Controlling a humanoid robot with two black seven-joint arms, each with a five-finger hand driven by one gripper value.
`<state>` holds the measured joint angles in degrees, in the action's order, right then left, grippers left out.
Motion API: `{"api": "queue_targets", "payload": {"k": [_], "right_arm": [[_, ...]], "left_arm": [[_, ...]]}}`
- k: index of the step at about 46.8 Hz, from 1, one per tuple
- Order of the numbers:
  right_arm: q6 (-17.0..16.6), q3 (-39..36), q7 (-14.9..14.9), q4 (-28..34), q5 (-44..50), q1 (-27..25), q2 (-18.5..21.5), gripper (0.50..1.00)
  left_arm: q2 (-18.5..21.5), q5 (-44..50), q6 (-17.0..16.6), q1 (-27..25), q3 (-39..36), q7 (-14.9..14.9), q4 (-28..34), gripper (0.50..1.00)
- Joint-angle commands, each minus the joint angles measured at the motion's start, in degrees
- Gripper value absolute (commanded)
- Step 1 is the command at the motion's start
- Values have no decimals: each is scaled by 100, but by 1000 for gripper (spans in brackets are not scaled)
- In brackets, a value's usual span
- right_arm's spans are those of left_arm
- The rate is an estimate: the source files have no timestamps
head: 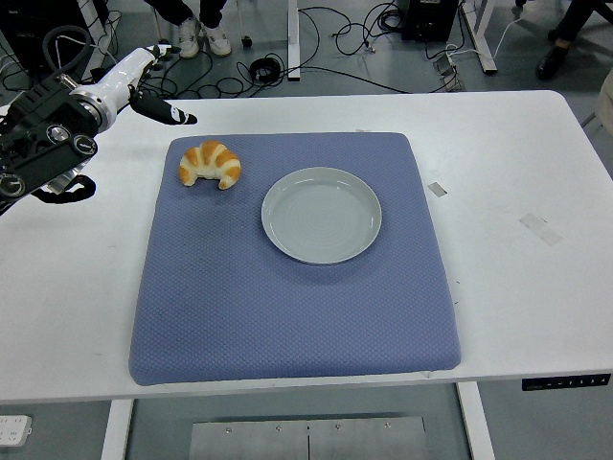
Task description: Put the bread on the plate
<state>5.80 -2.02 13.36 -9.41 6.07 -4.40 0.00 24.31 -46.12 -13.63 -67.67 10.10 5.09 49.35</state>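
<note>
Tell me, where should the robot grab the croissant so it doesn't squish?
Probably around the fat middle of the croissant, coming straight down from above. It lies flat on the blue mat, its two tips curling toward the near edge, so the thick arch gives fingers the most to hold. The left hand is nearest.

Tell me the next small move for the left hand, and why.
Probably carry the left hand right and down over the croissant, fingers open. The hand hovers up and left of it, holding nothing, while the croissant lies untouched on the blue mat, left of the empty plate.
</note>
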Motion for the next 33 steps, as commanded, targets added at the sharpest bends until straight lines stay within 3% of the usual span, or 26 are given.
{"api": "queue_targets", "payload": {"k": [1, 33], "right_arm": [[0, 0, 0, 0, 0, 0, 0, 1000], [0, 0, 0, 0, 0, 0, 0, 1000]], "left_arm": [[-14, -160, 0, 26, -16, 1, 4, 961], [-102, -872, 44, 61, -596, 352, 365, 961]]}}
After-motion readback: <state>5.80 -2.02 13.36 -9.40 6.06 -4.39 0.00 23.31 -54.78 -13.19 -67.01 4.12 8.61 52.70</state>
